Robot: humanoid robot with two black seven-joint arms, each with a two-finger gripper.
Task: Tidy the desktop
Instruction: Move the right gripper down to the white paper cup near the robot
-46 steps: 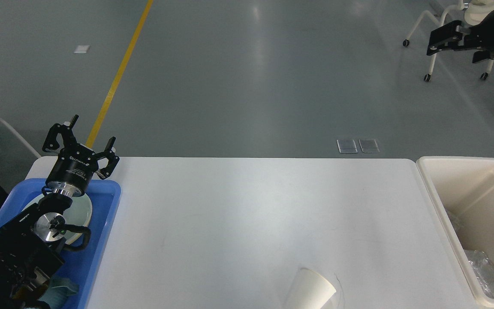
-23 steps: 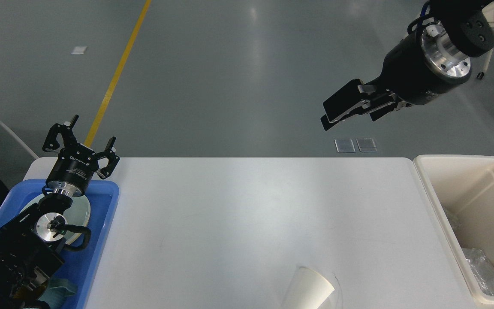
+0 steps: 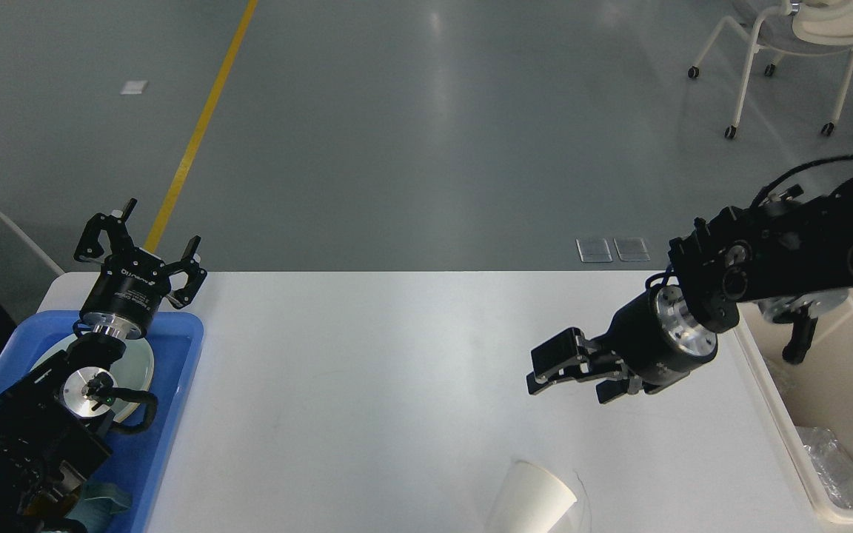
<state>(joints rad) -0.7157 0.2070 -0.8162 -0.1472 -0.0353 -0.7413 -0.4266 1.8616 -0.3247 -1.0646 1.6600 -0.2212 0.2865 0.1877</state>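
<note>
Desk (image 3: 397, 355): smooth matt white top with a soft sheen. Tray (image 3: 182, 370): glossy blue plastic. Plate (image 3: 138, 363) in it: pale, glazed-looking. Bin (image 3: 767, 385): cream plastic, smooth; crinkled clear film (image 3: 834, 466) inside. Cup (image 3: 534, 503): white matt paper. Both arms: matt black casing with polished metal wrist rings (image 3: 682, 326). Floor (image 3: 426, 133): grey, slightly glossy.

Our right gripper (image 3: 554, 370) hung over the white surface (image 3: 397, 370), above a tipped paper cup (image 3: 530, 503).
</note>
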